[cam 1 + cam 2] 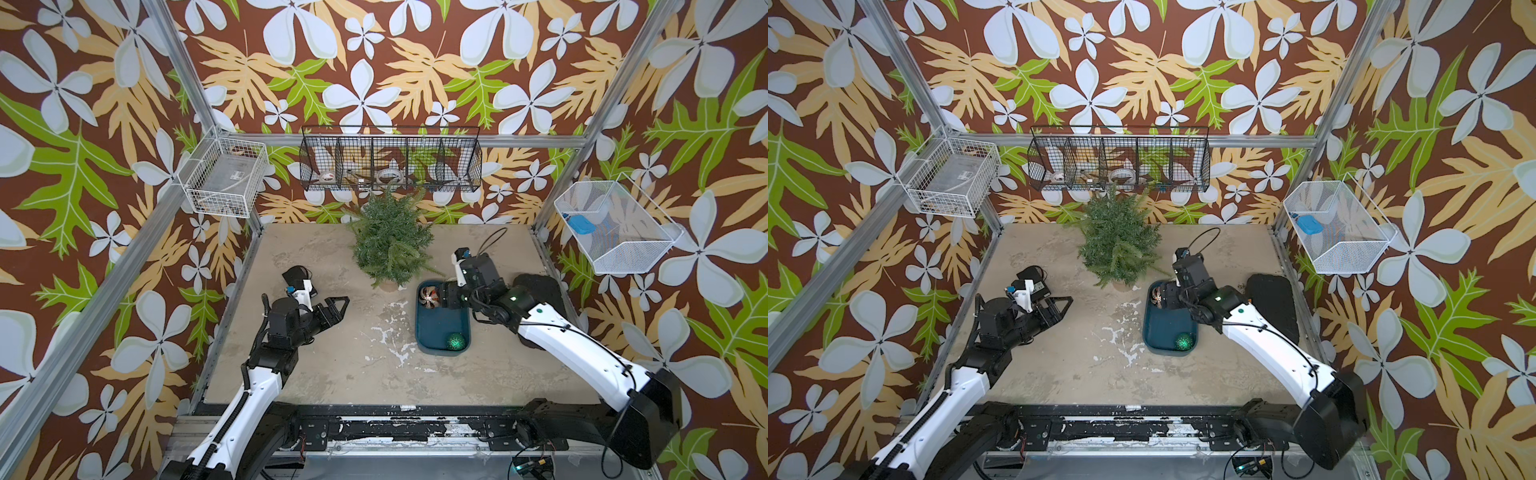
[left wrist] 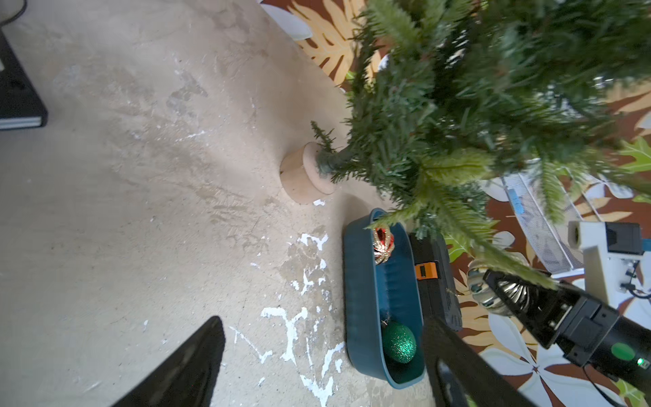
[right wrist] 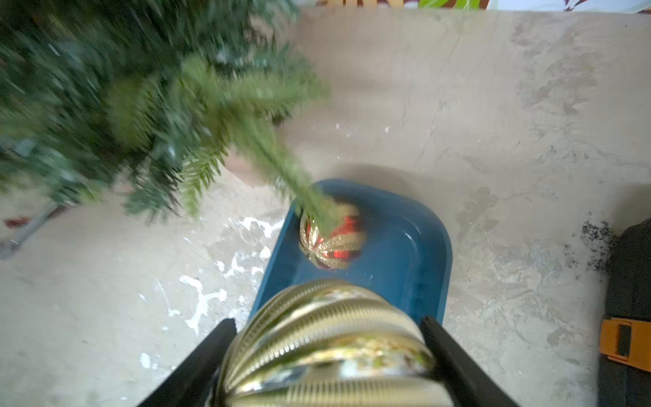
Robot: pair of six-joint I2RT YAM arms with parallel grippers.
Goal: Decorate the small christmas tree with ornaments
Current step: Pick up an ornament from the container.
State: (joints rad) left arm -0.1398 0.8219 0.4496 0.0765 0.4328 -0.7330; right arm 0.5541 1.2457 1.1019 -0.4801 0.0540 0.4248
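Note:
The small christmas tree (image 1: pixel 388 241) (image 1: pixel 1119 245) stands on its tan base (image 2: pixel 303 176) at the back of the table. My right gripper (image 3: pixel 328 320) (image 1: pixel 449 297) is shut on the gold-and-white striped ornament (image 3: pixel 327 345) (image 2: pixel 493 292), held above the far end of the teal tray (image 1: pixel 436 328) near a low branch tip. In the tray lie the red-and-gold ornament (image 1: pixel 429 298) (image 3: pixel 334 243) and the glittery green ornament (image 1: pixel 456 342) (image 2: pixel 399 343). My left gripper (image 1: pixel 338 309) (image 2: pixel 321 319) hangs open and empty, left of the tray.
A black case (image 1: pixel 536 299) with an orange latch (image 3: pixel 620 338) lies right of the tray. A black wire basket (image 1: pixel 390 162) hangs on the back wall just above the tree, and white wire baskets hang at the left (image 1: pixel 226 183) and right (image 1: pixel 615 228).

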